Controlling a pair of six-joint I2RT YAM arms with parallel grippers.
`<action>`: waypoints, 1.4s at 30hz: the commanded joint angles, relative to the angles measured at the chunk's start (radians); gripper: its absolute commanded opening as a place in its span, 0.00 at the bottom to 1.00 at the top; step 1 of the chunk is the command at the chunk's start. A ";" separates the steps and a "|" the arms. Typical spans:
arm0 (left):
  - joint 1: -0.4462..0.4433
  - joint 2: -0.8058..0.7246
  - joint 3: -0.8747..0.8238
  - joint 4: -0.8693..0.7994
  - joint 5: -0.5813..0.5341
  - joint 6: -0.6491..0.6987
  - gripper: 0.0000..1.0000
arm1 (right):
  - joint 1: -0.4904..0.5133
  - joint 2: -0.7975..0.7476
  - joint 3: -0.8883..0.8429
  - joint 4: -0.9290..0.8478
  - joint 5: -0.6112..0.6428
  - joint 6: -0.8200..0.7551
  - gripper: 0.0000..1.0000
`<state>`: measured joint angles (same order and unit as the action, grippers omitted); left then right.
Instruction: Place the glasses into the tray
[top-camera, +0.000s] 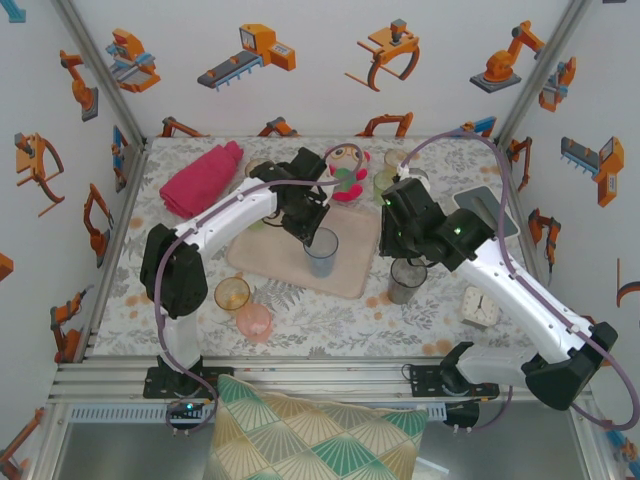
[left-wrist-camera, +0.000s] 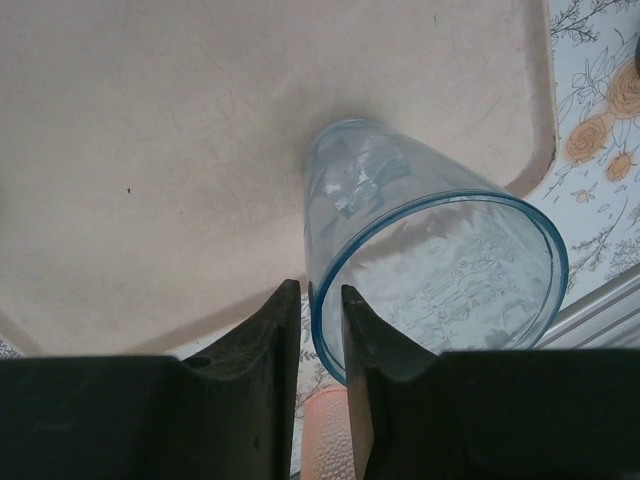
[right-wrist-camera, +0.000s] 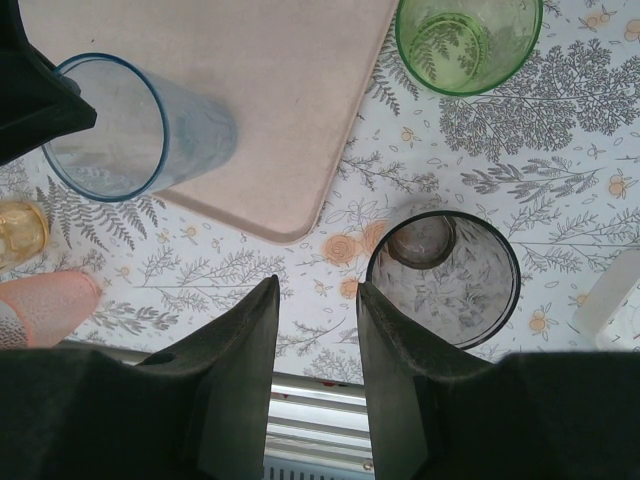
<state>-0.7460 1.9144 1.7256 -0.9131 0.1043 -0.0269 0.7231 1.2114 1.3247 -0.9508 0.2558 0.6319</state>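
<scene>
left fingers (left-wrist-camera: 272, 350) closing around the rim of the blue glass (left-wrist-camera: 430, 240), glass upright on the tray (left-wrist-camera: 150, 150) near its corner, right fingers (right-wrist-camera: 245, 350) apart over the floral surface (right-wrist-camera: 520, 130), just beside the grey glass (right-wrist-camera: 445, 280)

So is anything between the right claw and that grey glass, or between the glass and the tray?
Nothing visible. The right end effector hangs open beside the grey glass, and only bare tablecloth separates that glass from the tray. The blue glass, not yet gripped by the closing left end effector, stands on the tray nearby.
</scene>
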 joint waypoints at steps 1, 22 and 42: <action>-0.009 0.011 0.028 -0.030 -0.006 0.011 0.26 | -0.005 -0.014 0.003 0.025 0.016 -0.003 0.38; 0.000 -0.031 0.080 -0.060 -0.054 0.042 0.07 | -0.011 -0.009 0.001 0.030 0.014 -0.011 0.38; 0.243 -0.272 -0.049 -0.098 -0.069 0.111 0.08 | -0.022 -0.037 -0.015 0.031 0.016 -0.028 0.38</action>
<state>-0.5327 1.6939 1.7073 -0.9901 0.0341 0.0566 0.7097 1.1946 1.3209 -0.9283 0.2558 0.6262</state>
